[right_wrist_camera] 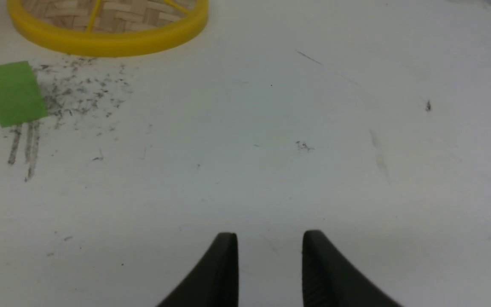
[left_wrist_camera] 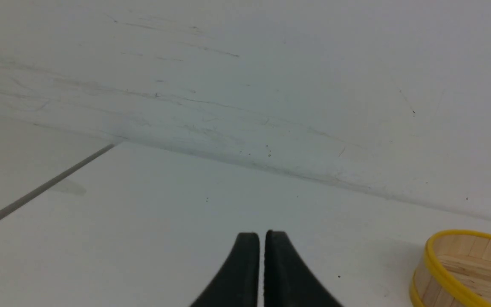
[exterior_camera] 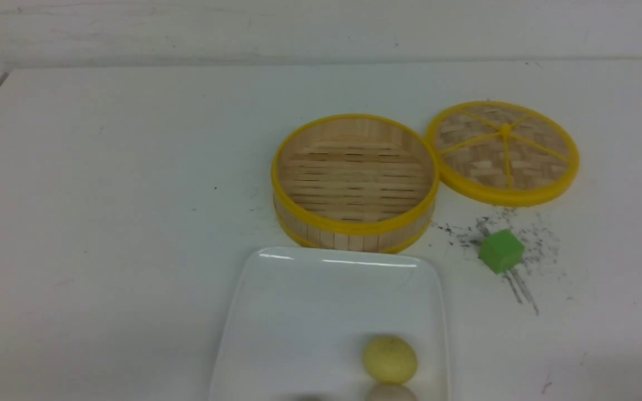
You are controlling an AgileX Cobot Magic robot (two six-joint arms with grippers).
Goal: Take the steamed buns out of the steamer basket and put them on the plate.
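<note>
The steamer basket (exterior_camera: 354, 225) stands mid-table with nothing on its slatted floor. In front of it lies the white plate (exterior_camera: 298, 312). A pale yellow steamed bun (exterior_camera: 389, 359) rests on the plate's near right part. An off-white bun (exterior_camera: 390, 393) sits just behind it toward me, cut by the frame edge. Neither gripper shows in the front view. My left gripper (left_wrist_camera: 262, 234) is shut with nothing in it, over bare table to the left of the basket (left_wrist_camera: 437, 266). My right gripper (right_wrist_camera: 270, 235) is open and empty over bare table.
The basket's flat woven lid (exterior_camera: 502, 150) with yellow spokes lies to the right of the basket. A green cube (exterior_camera: 501, 251) sits in front of the lid among dark scuff marks; the right wrist view also shows the cube (right_wrist_camera: 12, 93) and the lid (right_wrist_camera: 109, 40).
</note>
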